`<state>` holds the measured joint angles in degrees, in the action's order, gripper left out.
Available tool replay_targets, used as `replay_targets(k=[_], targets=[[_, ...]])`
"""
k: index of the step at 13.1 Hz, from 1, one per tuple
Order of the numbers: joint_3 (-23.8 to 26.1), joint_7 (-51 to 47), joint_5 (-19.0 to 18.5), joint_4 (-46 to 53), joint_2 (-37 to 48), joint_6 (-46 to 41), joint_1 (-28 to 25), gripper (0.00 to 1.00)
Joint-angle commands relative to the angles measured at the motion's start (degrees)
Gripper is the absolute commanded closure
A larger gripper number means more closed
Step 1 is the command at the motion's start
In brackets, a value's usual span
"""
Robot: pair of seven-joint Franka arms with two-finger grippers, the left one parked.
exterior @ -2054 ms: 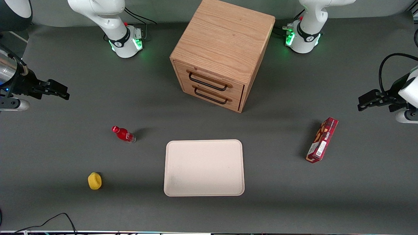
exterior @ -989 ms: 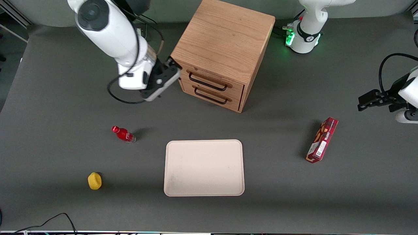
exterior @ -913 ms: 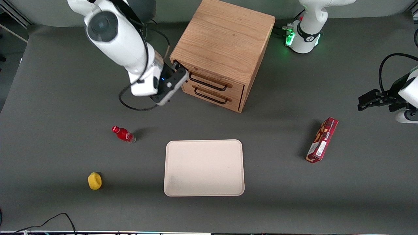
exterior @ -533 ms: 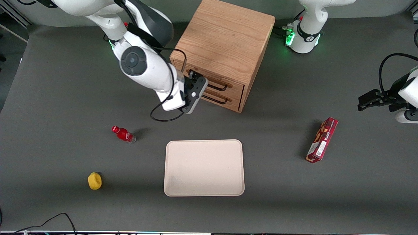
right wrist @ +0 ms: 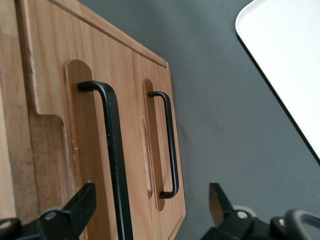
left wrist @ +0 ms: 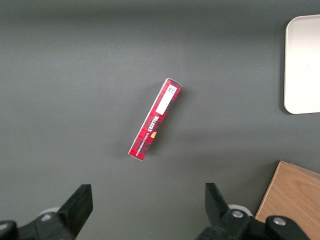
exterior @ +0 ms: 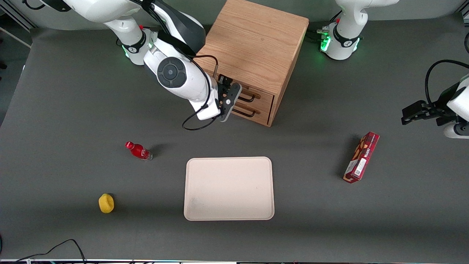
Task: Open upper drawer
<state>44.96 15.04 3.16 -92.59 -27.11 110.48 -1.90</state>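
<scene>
So the pincer (exterior: 228, 96) sits up in the upper-middle of the front view, fingers spread wide and holding nothing, right in front of the cabinet (exterior: 253, 47). The upper drawer (exterior: 256, 96) is shut, its black handle (right wrist: 112, 150) between the open fingers, not gripped.

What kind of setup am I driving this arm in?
Probably a robot lab tabletop, not a home: a grey mat, arm bases with green lights, and staged props such as a wooden cabinet and a tray. The claw, open, is in front of the upper drawer.
</scene>
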Motion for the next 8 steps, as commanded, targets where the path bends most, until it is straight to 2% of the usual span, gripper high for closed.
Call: replay_targets(k=[1, 8], targets=[[0.2, 1.4, 0.8, -0.7, -0.7, 1.4, -0.8, 0.0], [-0.7, 2.0, -0.9, -1.2, -3.0, 6.0, -1.9, 0.0]])
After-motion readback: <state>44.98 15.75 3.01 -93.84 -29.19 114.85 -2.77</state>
